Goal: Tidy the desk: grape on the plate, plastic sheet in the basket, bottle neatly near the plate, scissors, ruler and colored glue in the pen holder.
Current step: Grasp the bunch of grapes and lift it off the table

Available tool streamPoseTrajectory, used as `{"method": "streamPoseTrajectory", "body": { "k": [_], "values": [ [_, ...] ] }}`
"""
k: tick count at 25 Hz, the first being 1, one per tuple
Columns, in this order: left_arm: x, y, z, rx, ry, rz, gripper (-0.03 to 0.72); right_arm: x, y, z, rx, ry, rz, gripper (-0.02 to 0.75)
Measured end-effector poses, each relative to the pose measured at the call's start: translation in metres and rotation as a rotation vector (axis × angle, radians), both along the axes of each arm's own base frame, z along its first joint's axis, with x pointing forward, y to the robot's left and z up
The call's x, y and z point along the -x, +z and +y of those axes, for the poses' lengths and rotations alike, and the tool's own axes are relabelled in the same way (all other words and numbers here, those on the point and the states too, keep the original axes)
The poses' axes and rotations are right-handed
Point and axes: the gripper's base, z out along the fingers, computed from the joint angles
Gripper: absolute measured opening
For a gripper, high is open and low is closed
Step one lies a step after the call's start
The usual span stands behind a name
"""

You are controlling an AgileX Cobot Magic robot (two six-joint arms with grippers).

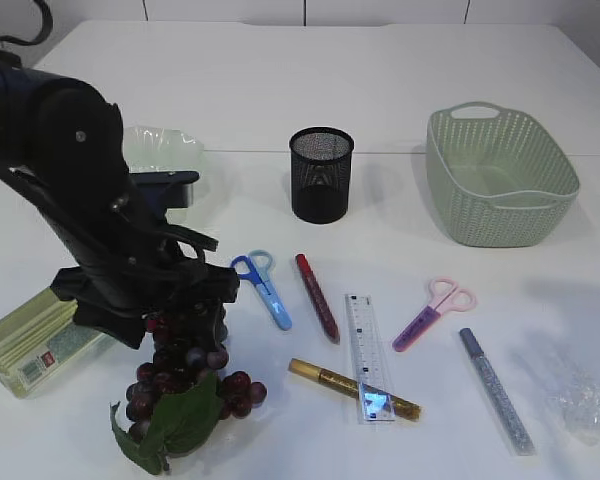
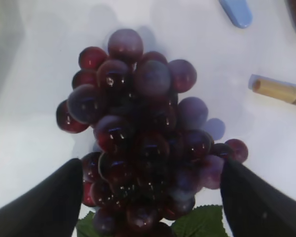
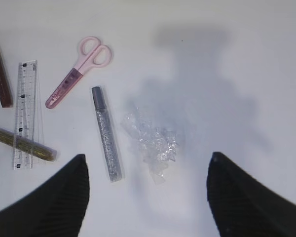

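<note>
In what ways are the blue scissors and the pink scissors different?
The blue scissors are blue and lie left of the ruler; the pink scissors are pink with a purple blade cover and lie right of it. The blue blades point down-right, the pink down-left. Both lie flat, closed, on the table.

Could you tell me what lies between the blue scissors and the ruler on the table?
The red glue pen lies between the blue scissors and the ruler, seen in the exterior view.

Pen holder (image 1: pixel 321 174) stands left of the basket (image 1: pixel 500 178); ruler (image 1: pixel 368 354) lies between 2 scissors (image 1: pixel 263 287) (image 1: pixel 434 312).
</note>
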Motion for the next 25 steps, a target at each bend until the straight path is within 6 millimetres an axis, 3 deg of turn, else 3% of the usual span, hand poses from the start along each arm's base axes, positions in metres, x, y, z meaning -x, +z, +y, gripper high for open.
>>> {"method": "streamPoseTrajectory", "body": {
  "k": [9, 13, 16, 21, 25],
  "values": [
    [-0.01, -0.036, -0.006, -0.022, 0.022, 0.026, 0.622, 0.0, 0.0, 0.0, -0.001, 0.0, 0.0, 0.576],
    [-0.012, -0.043, -0.008, -0.03, 0.023, 0.039, 0.586, 0.0, 0.0, 0.0, -0.001, 0.0, 0.0, 0.576],
    [-0.012, -0.045, -0.008, -0.031, 0.027, 0.044, 0.498, 0.0, 0.0, 0.0, -0.001, 0.0, 0.0, 0.576],
    [-0.012, -0.044, -0.008, -0.032, 0.027, 0.047, 0.254, 0.0, 0.0, 0.0, 0.0, 0.001, 0.0, 0.576],
    [-0.011, -0.042, -0.007, -0.052, 0.021, 0.071, 0.182, 0.0, 0.0, 0.0, 0.0, 0.001, 0.001, 0.576]
  ]
}}
